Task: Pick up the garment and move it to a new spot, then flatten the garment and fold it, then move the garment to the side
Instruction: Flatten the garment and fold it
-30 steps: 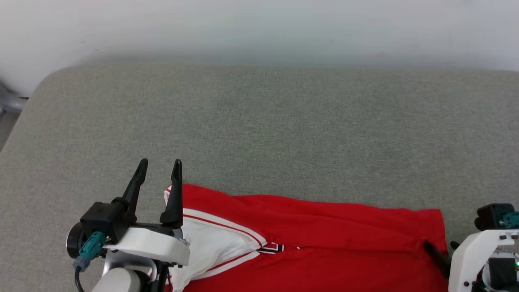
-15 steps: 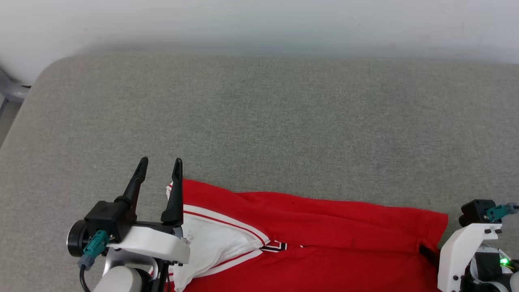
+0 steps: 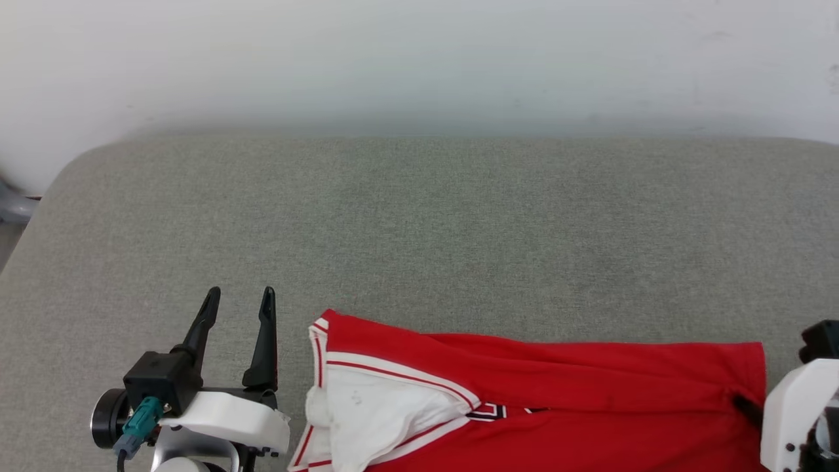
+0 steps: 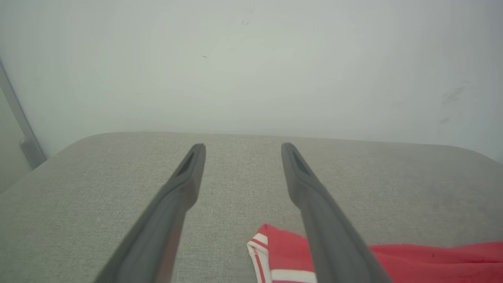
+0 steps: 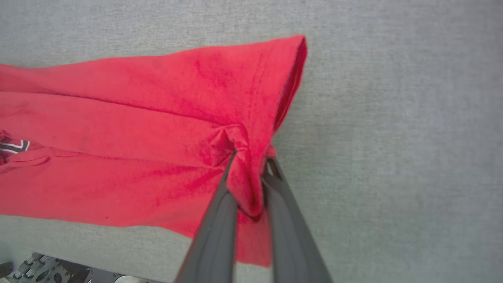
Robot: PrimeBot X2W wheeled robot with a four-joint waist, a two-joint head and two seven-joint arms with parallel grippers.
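Note:
The garment (image 3: 537, 387), red with a white sleeve and striped trim, lies stretched along the near edge of the grey cushioned surface (image 3: 419, 229). My left gripper (image 3: 240, 293) stands open just left of the sleeve end, touching nothing. In the left wrist view the open left gripper (image 4: 242, 147) points at the wall, with the garment's (image 4: 279, 247) striped cuff beside its right finger. In the right wrist view my right gripper (image 5: 251, 159) is shut on a bunched fold of the garment's (image 5: 137, 129) red hem. One dark finger of the right gripper (image 3: 744, 406) reaches onto that right end.
A white wall (image 3: 419, 59) rises behind the surface. The surface's far-left corner is rounded, with a grey metal part (image 3: 13, 206) past it. Bare grey fabric stretches beyond the garment and to its right (image 5: 393, 137).
The right gripper has shut on the hem. The garment has slid right, so its sleeve end now lies apart from the left gripper's fingers. The head camera has also shifted.

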